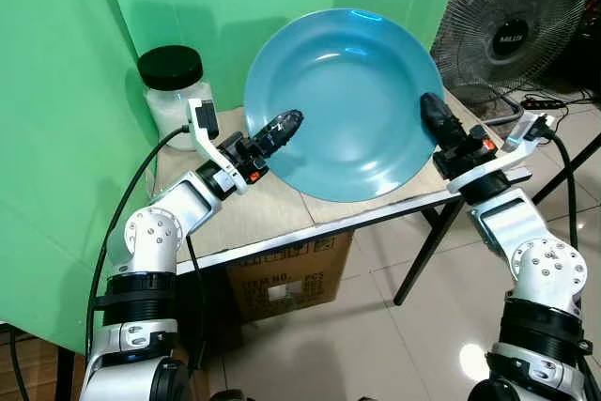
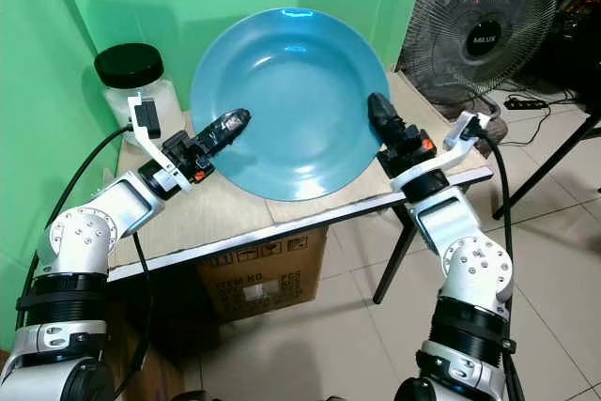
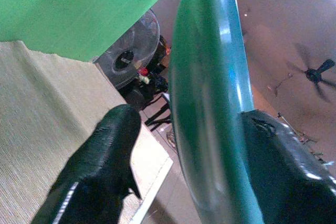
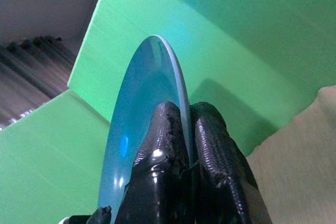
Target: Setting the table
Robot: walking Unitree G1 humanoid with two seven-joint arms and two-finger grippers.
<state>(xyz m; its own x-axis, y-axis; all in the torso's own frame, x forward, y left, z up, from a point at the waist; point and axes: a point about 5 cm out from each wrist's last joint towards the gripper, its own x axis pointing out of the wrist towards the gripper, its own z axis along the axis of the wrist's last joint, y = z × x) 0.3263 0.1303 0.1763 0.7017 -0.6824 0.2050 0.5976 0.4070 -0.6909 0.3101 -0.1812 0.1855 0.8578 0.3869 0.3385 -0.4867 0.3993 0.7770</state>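
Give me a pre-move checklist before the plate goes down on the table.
1. Right gripper pinches the plate rim: ok.
2. Left gripper grip: not ok; its fingers straddle the rim with a gap on one side.
3. Plate level: not ok; it is tilted up, its bowl facing the camera.
4. Bare table under the plate: ok.
5. Jar clearance: ok, it stands apart at the back corner on the robot's left.
6. Fan clearance: ok, beyond the table's edge.
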